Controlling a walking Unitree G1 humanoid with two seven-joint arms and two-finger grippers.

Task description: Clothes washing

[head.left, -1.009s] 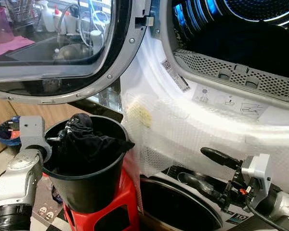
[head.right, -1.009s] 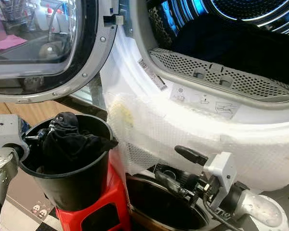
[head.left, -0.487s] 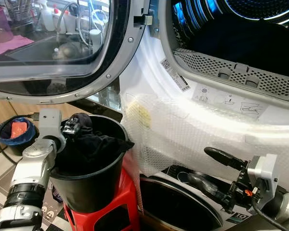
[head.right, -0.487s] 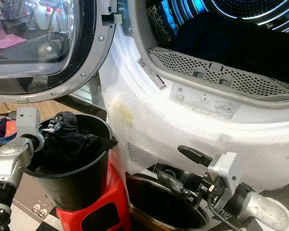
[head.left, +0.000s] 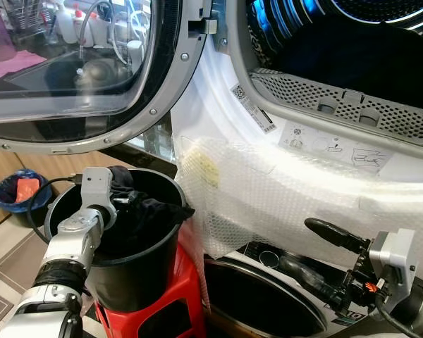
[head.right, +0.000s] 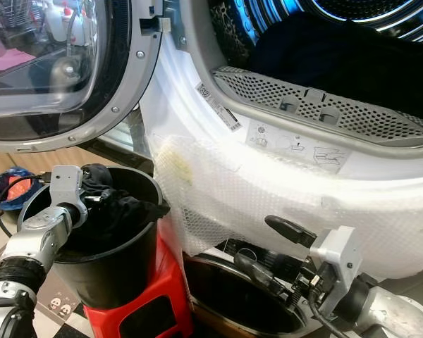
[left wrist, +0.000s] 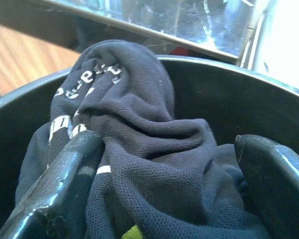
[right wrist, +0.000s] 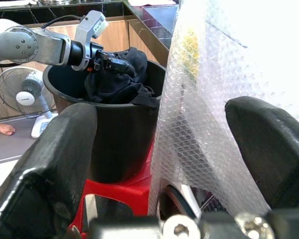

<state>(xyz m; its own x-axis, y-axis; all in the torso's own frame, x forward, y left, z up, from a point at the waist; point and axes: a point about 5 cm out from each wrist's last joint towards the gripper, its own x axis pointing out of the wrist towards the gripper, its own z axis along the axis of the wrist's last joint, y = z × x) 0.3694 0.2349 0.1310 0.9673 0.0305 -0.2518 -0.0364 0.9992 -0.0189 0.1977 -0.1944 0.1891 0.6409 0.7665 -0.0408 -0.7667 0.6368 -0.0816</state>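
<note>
A dark navy garment with white lettering lies bunched in a black bucket, 1 fold draped over the rim. The bucket stands on a red stool just beside the bubble-wrapped front of a washing machine. The left gripper reaches into the bucket, its 2 fingers spread around the cloth. The right gripper hangs low by the machine, fingers wide apart, holding nothing.
</note>
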